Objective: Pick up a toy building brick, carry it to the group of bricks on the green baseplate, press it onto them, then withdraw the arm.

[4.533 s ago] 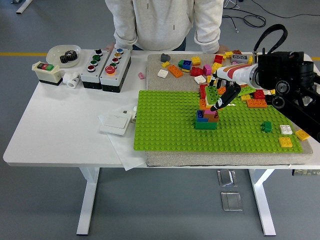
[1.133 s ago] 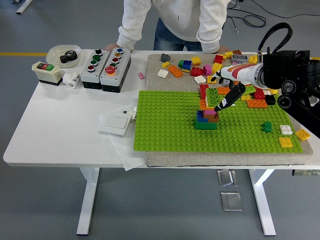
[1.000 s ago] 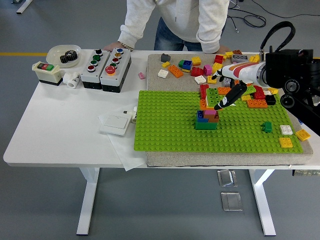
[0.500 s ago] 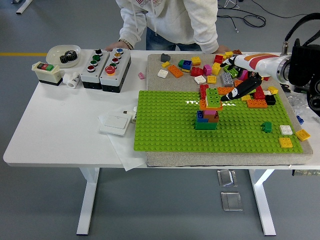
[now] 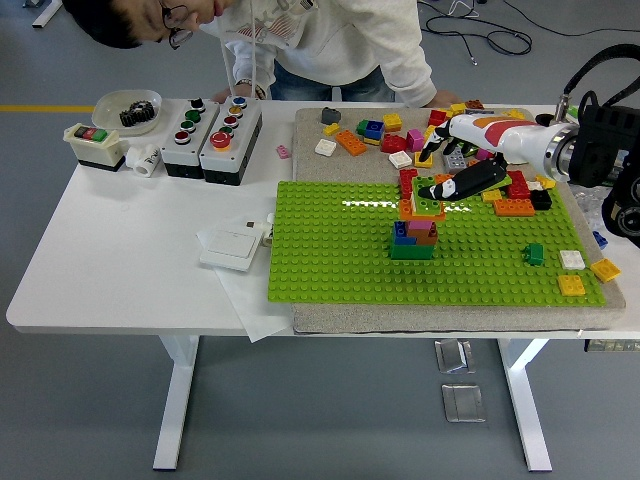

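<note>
Over the far edge of the green baseplate (image 5: 330,260), the right hand (image 5: 468,180) lies stretched almost level, its black fingers (image 5: 452,185) pointing left toward a green brick (image 5: 424,196). That brick sits on an orange one (image 5: 408,208) at the top of a small stack on the plate, with a red brick (image 5: 407,181) just behind. The thumb reaches across the green brick's top; the other fingers show apart beyond it. Behind the hand, the white-and-orange forearm (image 5: 500,132) runs right to a black arm housing (image 5: 605,158) at the picture's edge.

The stack is green at the bottom, blue and brown above, then pink, with the orange and green bricks on top. The hand's thumb is at its top brick. One lone dark-green brick (image 5: 535,254) sits on the plate's right part, with a white brick (image 5: 571,259) and two yellow ones (image 5: 572,285) toward its right corner. A loose scatter of many coloured bricks (image 5: 385,135) lies on the grey mat beyond.

At the table's far side a person (image 5: 330,45) in a pale hooded top leans over two grey button boxes (image 5: 213,135).
</note>
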`<state>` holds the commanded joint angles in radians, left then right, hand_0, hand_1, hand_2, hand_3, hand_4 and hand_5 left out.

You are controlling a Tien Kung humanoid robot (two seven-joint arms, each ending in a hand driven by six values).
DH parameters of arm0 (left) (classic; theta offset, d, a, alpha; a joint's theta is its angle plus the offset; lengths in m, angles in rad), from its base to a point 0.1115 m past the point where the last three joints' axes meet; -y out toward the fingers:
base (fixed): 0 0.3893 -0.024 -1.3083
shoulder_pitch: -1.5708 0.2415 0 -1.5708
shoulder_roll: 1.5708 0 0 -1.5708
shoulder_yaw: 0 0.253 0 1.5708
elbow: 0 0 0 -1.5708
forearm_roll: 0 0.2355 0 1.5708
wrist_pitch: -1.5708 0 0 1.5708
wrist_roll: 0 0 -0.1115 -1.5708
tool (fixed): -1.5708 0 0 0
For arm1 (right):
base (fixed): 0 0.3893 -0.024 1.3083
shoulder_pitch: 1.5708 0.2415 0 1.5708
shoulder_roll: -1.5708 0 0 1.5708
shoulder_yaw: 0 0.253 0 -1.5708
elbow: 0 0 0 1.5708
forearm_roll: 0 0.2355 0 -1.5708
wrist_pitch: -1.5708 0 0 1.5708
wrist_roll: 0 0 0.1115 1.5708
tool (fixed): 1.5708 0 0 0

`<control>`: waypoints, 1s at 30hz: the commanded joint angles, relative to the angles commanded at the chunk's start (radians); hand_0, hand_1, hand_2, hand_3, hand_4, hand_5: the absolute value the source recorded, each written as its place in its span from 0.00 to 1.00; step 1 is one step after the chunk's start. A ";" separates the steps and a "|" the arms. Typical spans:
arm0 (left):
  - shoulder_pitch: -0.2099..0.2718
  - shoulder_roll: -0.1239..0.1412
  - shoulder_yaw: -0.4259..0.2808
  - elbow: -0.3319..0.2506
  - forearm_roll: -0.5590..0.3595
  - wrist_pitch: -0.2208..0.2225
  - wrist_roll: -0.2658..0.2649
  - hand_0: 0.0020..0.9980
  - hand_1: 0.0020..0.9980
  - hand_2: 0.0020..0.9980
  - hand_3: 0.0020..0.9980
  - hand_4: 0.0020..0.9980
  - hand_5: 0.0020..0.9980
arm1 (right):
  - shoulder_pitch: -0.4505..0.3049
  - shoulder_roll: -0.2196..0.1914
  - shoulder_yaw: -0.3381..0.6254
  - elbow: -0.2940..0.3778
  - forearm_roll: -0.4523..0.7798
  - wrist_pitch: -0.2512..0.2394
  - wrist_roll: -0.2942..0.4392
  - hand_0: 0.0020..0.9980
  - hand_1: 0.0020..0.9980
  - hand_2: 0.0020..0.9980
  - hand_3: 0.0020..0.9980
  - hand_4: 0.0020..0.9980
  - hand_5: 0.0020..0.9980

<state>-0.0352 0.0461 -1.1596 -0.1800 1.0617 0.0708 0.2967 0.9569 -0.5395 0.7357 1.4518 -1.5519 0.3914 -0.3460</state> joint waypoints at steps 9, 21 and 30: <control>0.002 0.001 -0.001 0.000 0.007 -0.002 0.002 0.86 0.80 0.81 0.61 0.69 0.62 | -0.001 -0.001 -0.014 0.007 -0.017 0.001 0.016 0.73 0.70 0.76 0.62 0.76 0.43; 0.001 0.002 0.002 0.000 0.007 -0.003 0.001 0.86 0.80 0.81 0.61 0.69 0.62 | 0.001 0.010 -0.047 -0.001 -0.023 0.010 0.032 0.69 0.67 0.72 0.57 0.75 0.43; -0.003 0.002 0.004 0.000 0.003 -0.003 0.000 0.86 0.80 0.81 0.61 0.69 0.62 | -0.001 0.010 -0.059 -0.014 -0.026 0.015 0.034 0.68 0.66 0.72 0.57 0.76 0.43</control>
<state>-0.0379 0.0477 -1.1555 -0.1800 1.0644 0.0679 0.2963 0.9561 -0.5291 0.6771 1.4380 -1.5775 0.4064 -0.3117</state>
